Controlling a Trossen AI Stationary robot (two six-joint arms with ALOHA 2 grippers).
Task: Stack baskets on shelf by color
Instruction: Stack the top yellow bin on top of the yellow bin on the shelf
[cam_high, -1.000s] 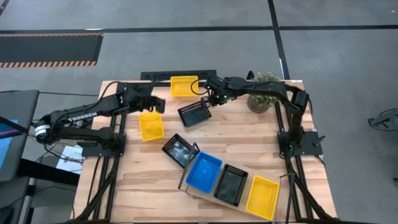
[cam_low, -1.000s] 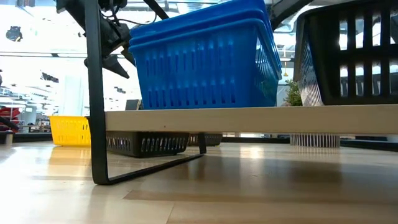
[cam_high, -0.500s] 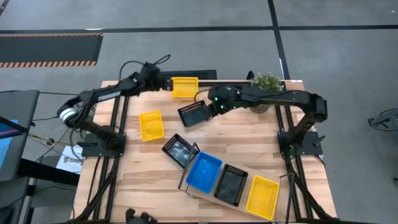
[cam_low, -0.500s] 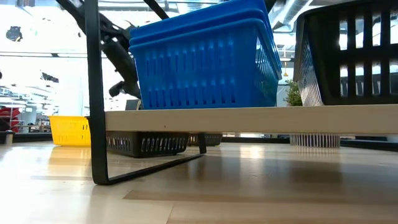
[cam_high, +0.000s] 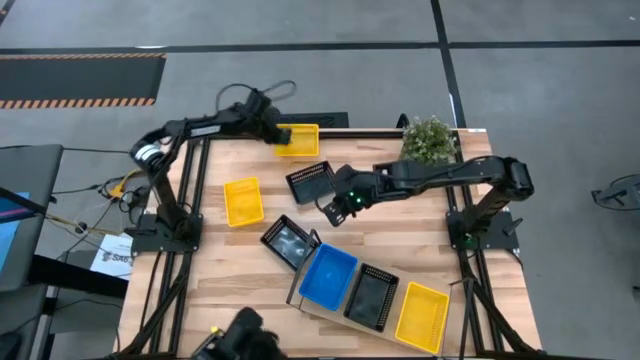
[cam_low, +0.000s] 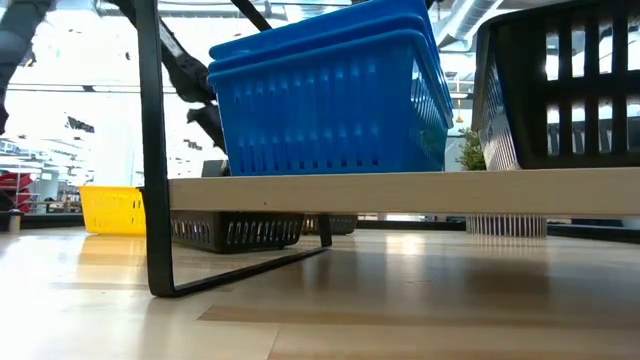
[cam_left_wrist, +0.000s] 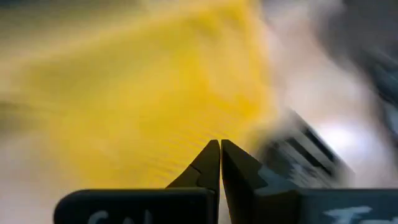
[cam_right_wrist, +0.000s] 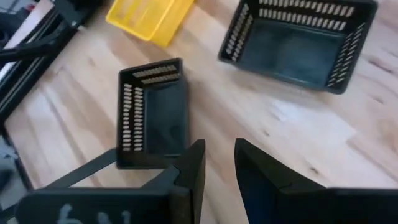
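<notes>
surface (cam_high: 250, 290) carried shelf (cam_high: 330, 312) at near edge, blue (cam_high: 327, 275), black (cam_high: 371, 296), yellow basket (cam_high: 421, 316) on it | right gripper (cam_high: 331, 212) above loose black baskets (cam_high: 312, 182), fingers slightly apart, empty | left gripper (cam_high: 281, 134) at far yellow basket (cam_high: 297, 139), fingers closed together

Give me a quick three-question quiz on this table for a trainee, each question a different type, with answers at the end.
1. True or false: a blue basket sits on the shelf.
2. The left end effector is at which basket? A, yellow basket; B, black; C, blue.
3. Fill in: the fingers of the right end effector are ____.
Key: 1 true; 2 A; 3 open.
</notes>
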